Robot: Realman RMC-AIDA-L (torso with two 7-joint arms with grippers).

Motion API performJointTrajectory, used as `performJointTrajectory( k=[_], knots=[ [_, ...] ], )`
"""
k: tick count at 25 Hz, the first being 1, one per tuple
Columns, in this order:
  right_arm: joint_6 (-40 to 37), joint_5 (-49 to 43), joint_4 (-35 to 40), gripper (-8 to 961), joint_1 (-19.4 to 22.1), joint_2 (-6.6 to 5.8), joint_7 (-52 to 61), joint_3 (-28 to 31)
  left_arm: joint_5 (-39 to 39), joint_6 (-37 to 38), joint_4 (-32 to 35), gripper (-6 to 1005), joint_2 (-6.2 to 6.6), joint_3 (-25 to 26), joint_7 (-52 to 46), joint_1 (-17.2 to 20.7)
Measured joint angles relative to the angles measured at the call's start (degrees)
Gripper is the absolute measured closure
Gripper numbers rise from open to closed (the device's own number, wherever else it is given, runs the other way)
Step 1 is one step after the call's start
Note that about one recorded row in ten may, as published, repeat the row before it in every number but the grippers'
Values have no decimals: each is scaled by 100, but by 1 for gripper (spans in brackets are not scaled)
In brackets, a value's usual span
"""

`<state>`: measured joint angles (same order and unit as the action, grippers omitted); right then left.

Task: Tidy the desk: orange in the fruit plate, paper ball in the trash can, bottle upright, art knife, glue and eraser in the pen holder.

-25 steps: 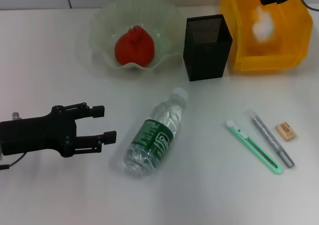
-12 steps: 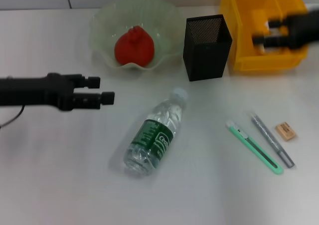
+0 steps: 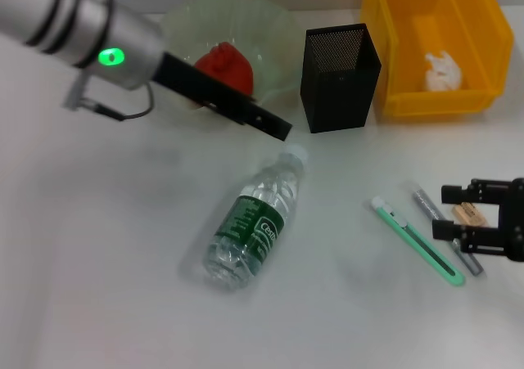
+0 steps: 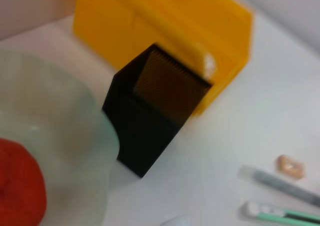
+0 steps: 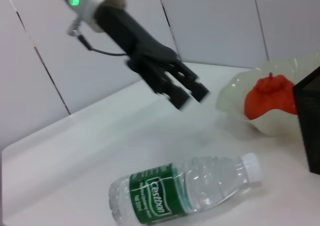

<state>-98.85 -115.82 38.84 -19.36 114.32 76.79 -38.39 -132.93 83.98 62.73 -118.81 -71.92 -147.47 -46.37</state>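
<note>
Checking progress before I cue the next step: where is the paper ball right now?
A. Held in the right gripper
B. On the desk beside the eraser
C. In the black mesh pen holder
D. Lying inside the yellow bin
D. The head view shows the white paper ball lying inside the yellow bin, while the right gripper sits low over the desk by the eraser, open and empty.
</note>
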Motion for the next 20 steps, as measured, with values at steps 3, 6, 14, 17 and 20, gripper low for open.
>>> performJointTrajectory(
  k=[3,6,14,17,20],
  knots=[
    [6,3,-154,303,8,-5,-184,73,-183,-325,-263,184,-14,-367,-340,-241],
    [11,15,-207,303,17,23,-320,114,-282,-796,-798,185,-27,-650,-535,-504],
    [153,26,-253,303,-57,86,-447,121,-238,-1751,-1490,185,-35,-941,-673,-608],
    [188,27,-271,303,-100,93,-474,128,-4,-1994,-1582,185,-36,-1095,-696,-543],
    [212,29,-297,303,-146,93,-477,130,242,-2124,-1649,185,-37,-1309,-696,-507]
  ],
)
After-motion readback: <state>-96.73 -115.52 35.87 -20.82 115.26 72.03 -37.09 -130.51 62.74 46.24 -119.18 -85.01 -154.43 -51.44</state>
